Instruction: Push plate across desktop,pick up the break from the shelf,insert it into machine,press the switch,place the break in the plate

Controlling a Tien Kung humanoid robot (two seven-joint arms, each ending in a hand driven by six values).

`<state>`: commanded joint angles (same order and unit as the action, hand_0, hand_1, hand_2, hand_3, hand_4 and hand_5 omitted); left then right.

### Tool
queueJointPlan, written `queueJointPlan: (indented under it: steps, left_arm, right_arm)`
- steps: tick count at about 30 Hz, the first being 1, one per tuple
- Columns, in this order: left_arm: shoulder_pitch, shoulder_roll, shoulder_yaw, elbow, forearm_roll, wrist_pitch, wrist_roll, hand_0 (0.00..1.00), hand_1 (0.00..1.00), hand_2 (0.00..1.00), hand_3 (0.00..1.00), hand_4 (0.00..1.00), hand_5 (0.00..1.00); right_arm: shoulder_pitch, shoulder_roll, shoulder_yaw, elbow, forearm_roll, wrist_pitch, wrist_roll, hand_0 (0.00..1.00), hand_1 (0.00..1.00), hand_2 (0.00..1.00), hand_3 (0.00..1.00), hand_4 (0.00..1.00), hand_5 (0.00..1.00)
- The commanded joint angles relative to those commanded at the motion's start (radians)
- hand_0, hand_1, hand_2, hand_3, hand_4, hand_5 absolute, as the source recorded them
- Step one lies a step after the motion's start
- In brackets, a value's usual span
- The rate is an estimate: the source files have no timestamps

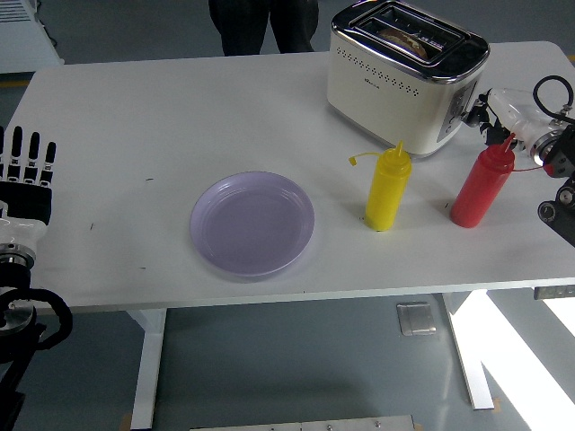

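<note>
Hidden: bread point(402, 34) sunk in the toaster point(406, 75) slot, only its top showing; right hand point(490, 108) partly behind the red bottle point(482, 187), finger state unclear.
Left hand point(25, 175): at the desk's left edge, fingers straight, apart, holding nothing.
Surface: white desk point(180, 108); grey floor.
Plate point(252, 224): near centre.
Toaster: far right, slots running left-right.
Yellow bottle point(387, 189): upright, left of the red one.

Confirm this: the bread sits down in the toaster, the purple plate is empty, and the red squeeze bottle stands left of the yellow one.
Wrong on the bottles. In the head view the red squeeze bottle stands right of the yellow one. The bread is down in the toaster, and the purple plate is empty.
</note>
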<state>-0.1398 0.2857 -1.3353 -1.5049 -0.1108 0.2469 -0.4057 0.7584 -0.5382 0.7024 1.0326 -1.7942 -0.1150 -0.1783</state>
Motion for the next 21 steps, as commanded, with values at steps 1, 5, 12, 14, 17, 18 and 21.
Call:
queueJointPlan:
  steps: [1, 5, 12, 14, 17, 18, 21]
  left_arm:
    - [0.000, 0.000, 0.000, 0.000, 0.000, 0.000, 0.000, 0.796, 0.745, 0.715, 0.698, 0.664, 0.998]
    - [0.001, 0.000, -0.002, 0.000, 0.000, 0.000, 0.000, 0.796, 0.745, 0.715, 0.698, 0.664, 0.998]
    - [0.002, -0.001, -0.002, 0.001, 0.000, -0.001, -0.001, 0.795, 0.745, 0.715, 0.697, 0.663, 0.998]
    - [0.003, 0.000, -0.002, 0.001, -0.001, -0.001, -0.001, 0.795, 0.744, 0.714, 0.696, 0.663, 0.998]
    - [0.003, 0.000, -0.002, 0.002, -0.001, -0.001, -0.001, 0.795, 0.744, 0.714, 0.696, 0.663, 0.998]
    - [0.003, -0.001, -0.002, 0.002, -0.001, -0.001, -0.002, 0.795, 0.744, 0.714, 0.696, 0.663, 0.998]
    - [0.004, -0.001, -0.002, 0.002, -0.001, -0.001, -0.001, 0.795, 0.744, 0.714, 0.697, 0.662, 0.998]
  right_arm:
    - [-0.001, -0.001, 0.005, 0.004, -0.003, 0.001, -0.001, 0.434, 0.371, 0.628, 0.541, 0.109, 0.002]
    - [-0.008, -0.015, 0.053, 0.046, -0.022, 0.011, -0.018, 0.434, 0.371, 0.628, 0.541, 0.109, 0.002]
    - [-0.023, -0.041, 0.177, 0.130, -0.085, 0.048, -0.060, 0.435, 0.373, 0.627, 0.542, 0.103, 0.002]
    - [-0.026, -0.048, 0.212, 0.146, -0.103, 0.058, -0.069, 0.434, 0.374, 0.624, 0.543, 0.101, 0.002]
    - [-0.027, -0.058, 0.255, 0.165, -0.126, 0.069, -0.079, 0.434, 0.374, 0.624, 0.543, 0.101, 0.002]
    - [-0.027, -0.060, 0.268, 0.171, -0.134, 0.072, -0.081, 0.434, 0.374, 0.624, 0.543, 0.101, 0.002]
    - [-0.027, -0.065, 0.301, 0.190, -0.151, 0.071, -0.084, 0.443, 0.415, 0.620, 0.541, 0.091, 0.002]
